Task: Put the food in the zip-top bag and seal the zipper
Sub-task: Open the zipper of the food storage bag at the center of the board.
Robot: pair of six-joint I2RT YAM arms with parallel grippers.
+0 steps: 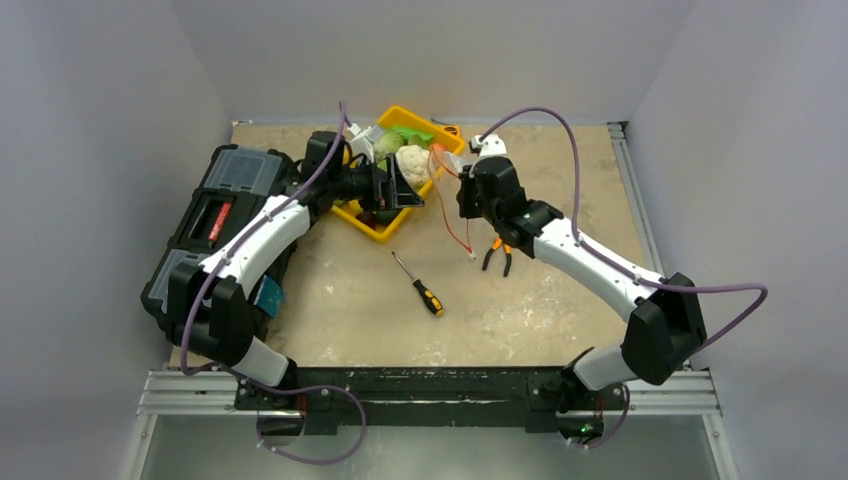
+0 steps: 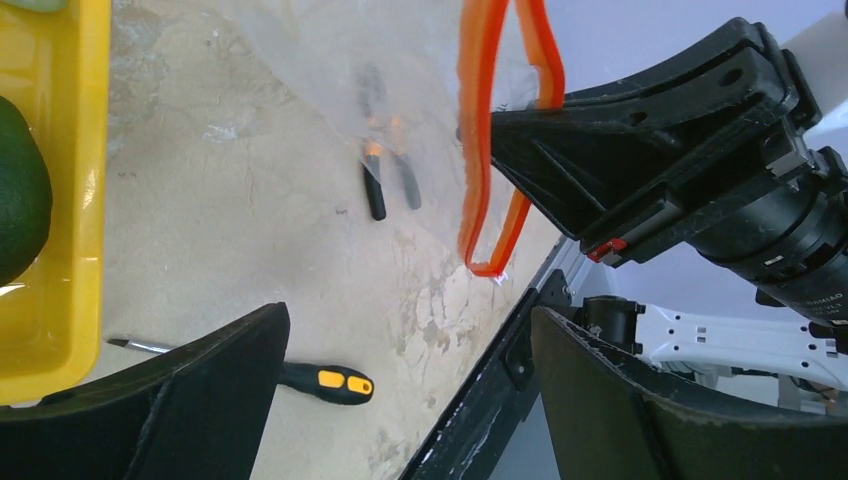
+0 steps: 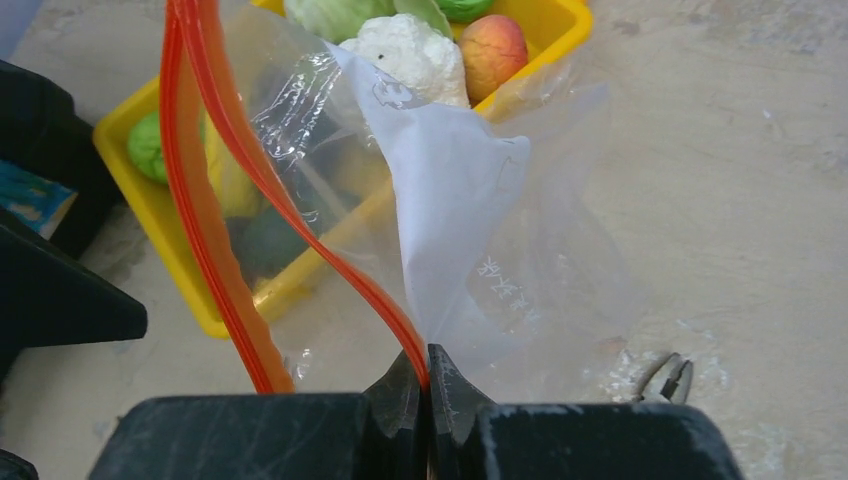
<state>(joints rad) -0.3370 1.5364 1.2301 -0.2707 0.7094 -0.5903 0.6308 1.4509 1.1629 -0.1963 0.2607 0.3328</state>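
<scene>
Far left sits a black toolbox [image 1: 215, 225]. Next to it the left claw [image 1: 385, 185] hangs over the yellow tray [image 1: 372, 228], its two fingers spread wide with nothing between them. The food is all in the tray: a green cabbage [image 1: 388, 145], a white cauliflower [image 1: 412, 165], a dark avocado [image 2: 20, 190] and an orange-red fruit [image 3: 492, 45] among it. None of it is in the bag.

Just right of the tray the clear bag [image 3: 480, 220] hangs in the air. The right claw [image 3: 428, 375] is pinched tight on one side of its red-orange zipper [image 3: 215, 200], and the two strips gape apart, so the mouth is open.

Down on the tabletop [image 1: 560, 300] lie a screwdriver [image 1: 420, 285] and, under the right arm, the pliers [image 1: 497, 255].
</scene>
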